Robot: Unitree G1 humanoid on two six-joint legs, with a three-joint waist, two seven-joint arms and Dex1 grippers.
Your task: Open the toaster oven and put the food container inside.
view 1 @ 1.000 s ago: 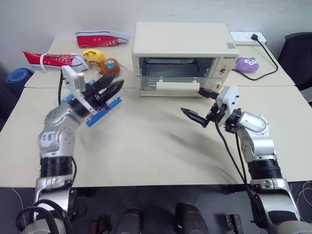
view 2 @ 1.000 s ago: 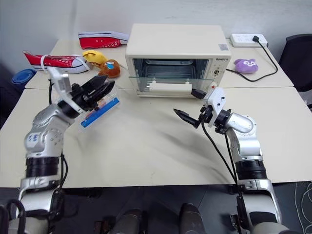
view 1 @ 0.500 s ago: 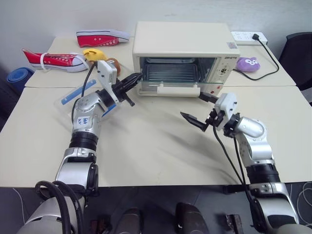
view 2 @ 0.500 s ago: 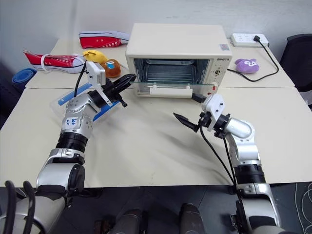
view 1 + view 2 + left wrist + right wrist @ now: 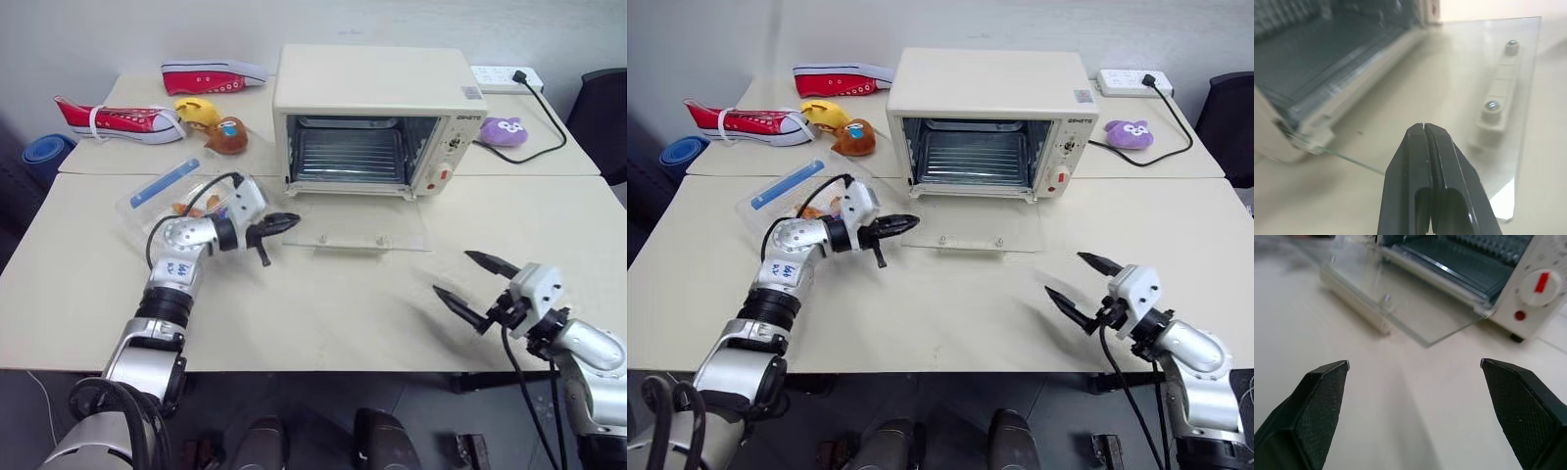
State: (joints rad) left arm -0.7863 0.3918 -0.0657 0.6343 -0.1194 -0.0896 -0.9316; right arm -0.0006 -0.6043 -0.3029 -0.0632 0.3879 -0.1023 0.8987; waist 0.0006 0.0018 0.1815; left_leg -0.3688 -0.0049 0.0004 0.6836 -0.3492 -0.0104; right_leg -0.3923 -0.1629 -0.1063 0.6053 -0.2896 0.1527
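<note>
So the first half looks done. At left of centre in the head view, the food container lies on the table, not yet inside. Beside it the left gripper is pressed together, empty. At upper centre the toaster oven gapes, door flat. At lower right the right gripper is spread, empty.

Cream-white toaster oven, red sneakers, purple plush toy
</note>
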